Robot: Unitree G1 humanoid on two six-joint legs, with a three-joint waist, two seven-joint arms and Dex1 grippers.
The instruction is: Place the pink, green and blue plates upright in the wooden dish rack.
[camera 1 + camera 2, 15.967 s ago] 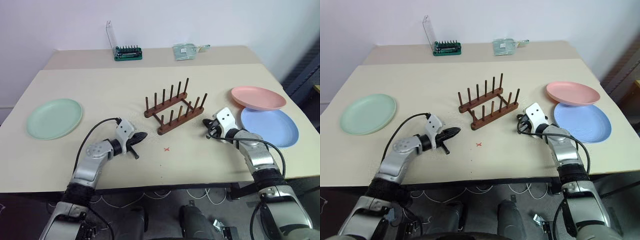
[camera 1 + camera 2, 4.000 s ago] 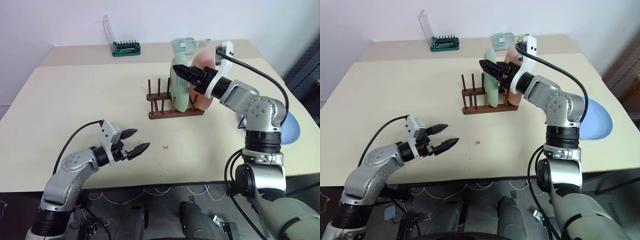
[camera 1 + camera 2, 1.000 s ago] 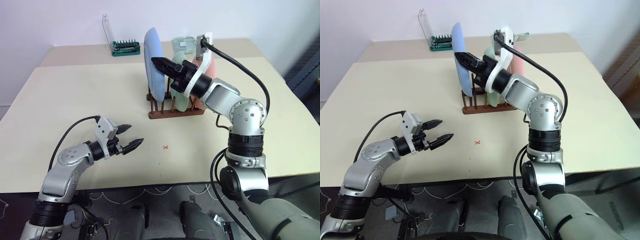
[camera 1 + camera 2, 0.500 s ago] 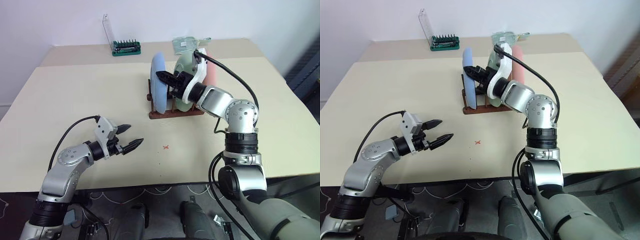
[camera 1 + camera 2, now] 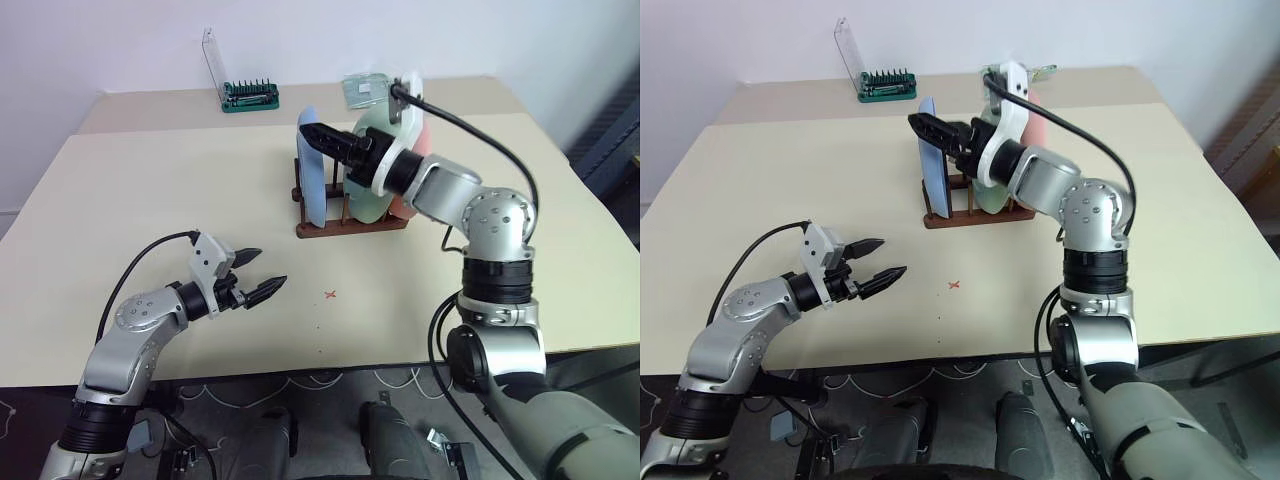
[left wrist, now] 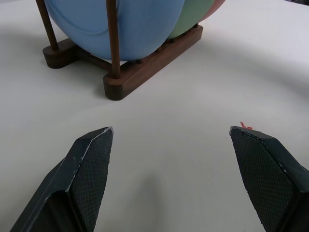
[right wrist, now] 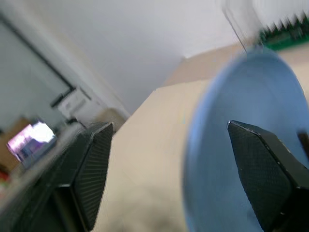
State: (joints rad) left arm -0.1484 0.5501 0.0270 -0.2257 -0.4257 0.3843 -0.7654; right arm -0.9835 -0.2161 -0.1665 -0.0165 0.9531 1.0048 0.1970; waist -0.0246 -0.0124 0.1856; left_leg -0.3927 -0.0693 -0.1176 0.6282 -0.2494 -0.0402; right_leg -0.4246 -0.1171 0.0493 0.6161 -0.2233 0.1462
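Three plates up on edge in the small dark brown wooden rack [image 5: 345, 222] on the pale counter [image 5: 150, 200].

All in now: round light blue plate [image 5: 310, 170] at the rack's left end, pale green round plate [image 5: 368, 195] next, salmon pink round plate [image 5: 425, 150] behind. Right gripper [image 5: 318, 138] up by the blue plate's top edge, fingers spread wide, gripping nothing. Left gripper [image 5: 258, 272] low over the counter, well apart from the rack, fingers [image 6: 89, 159] spread too, empty. Last step: letting go. Next, probably: pull the right arm back gently, no bumping the blue plate.
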